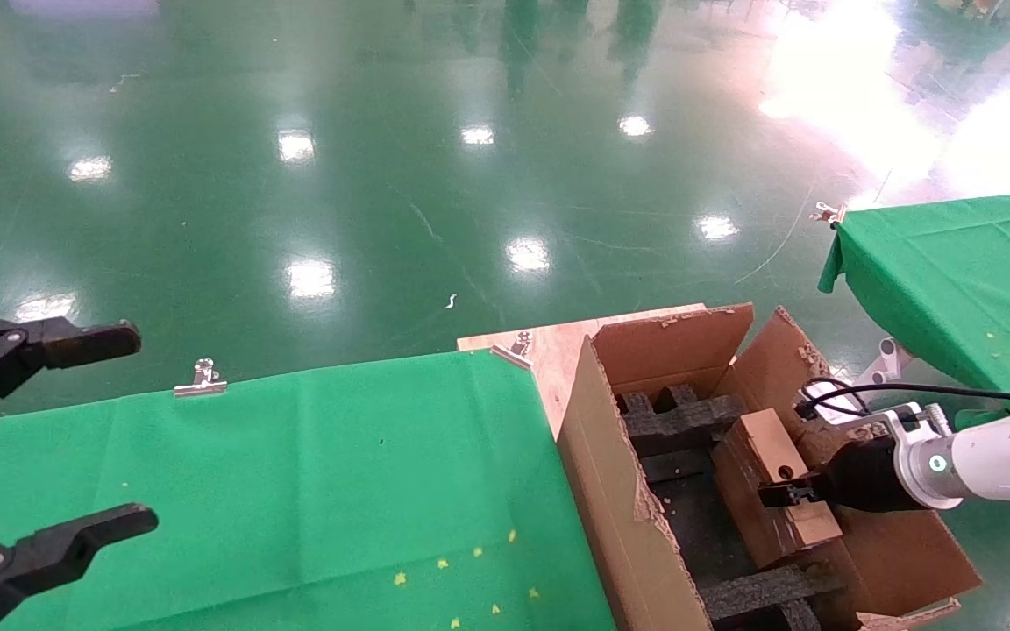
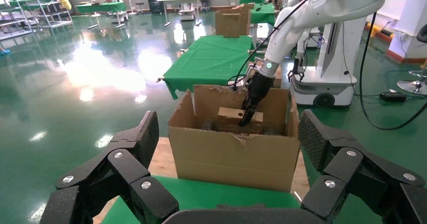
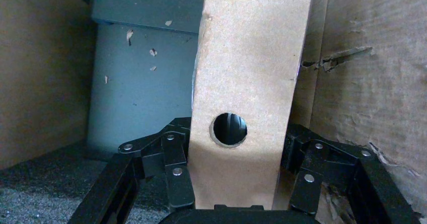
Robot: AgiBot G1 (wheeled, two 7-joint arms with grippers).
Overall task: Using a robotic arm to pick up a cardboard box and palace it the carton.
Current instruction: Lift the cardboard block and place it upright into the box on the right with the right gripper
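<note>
The small cardboard box [image 1: 764,447] stands on edge inside the large torn carton [image 1: 610,473], among black foam inserts [image 1: 680,421]. The white robotic arm [image 1: 996,464] with its teal ring reaches in from the right. My right gripper [image 1: 781,495] is shut on the box's narrow side. In the right wrist view its fingers [image 3: 176,158] flank the box [image 3: 252,58] just beside the round hole. My left gripper [image 1: 141,429] is open and empty at the far left above the green table. Its wrist view shows the carton [image 2: 236,158], the box [image 2: 229,114] and the right gripper [image 2: 246,118].
A green-clothed table [image 1: 295,482] lies left of the carton, with metal clips [image 1: 200,379] on its far edge. A wooden board [image 1: 549,346] sits under the carton. Another green table [image 1: 952,272] stands at the right. Glossy green floor lies beyond.
</note>
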